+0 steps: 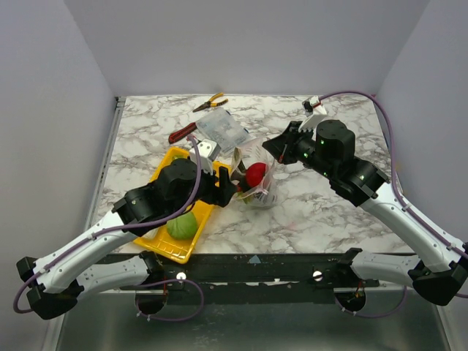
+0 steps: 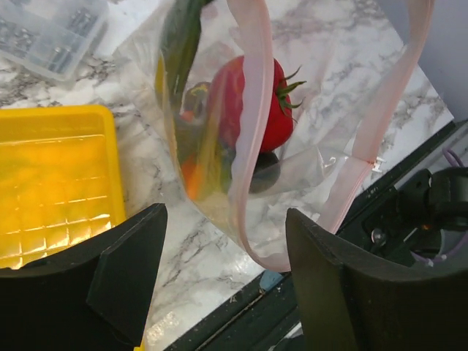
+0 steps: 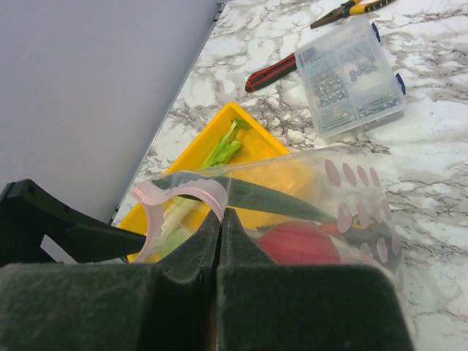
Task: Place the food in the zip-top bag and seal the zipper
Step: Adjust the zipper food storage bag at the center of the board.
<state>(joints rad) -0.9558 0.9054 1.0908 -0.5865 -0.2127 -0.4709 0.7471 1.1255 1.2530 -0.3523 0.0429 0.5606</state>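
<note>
The clear zip-top bag point(image 1: 266, 162) stands open in the middle of the table, with a red tomato point(image 1: 254, 175) and other toy food in it. My right gripper point(image 1: 281, 151) is shut on the bag's pink zipper strip point(image 3: 183, 191), at the mouth's rim point(image 3: 221, 213). The tomato point(image 3: 296, 242) and a dark green leek point(image 3: 270, 198) show through the bag. My left gripper point(image 2: 227, 252) is open at the bag's near side, and the pink strip point(image 2: 252, 110) loops between its fingers point(image 2: 124, 270). A round green cabbage point(image 1: 181, 225) lies on the yellow tray point(image 1: 170, 159). Leafy greens point(image 3: 225, 144) also lie there.
A rigid clear box point(image 1: 221, 128) of small parts sits behind the bag. A red-handled tool lies left of the box, and yellow-handled pliers point(image 1: 209, 102) lie near the back edge. The table's front edge point(image 2: 241, 292) is closer to me than my left gripper.
</note>
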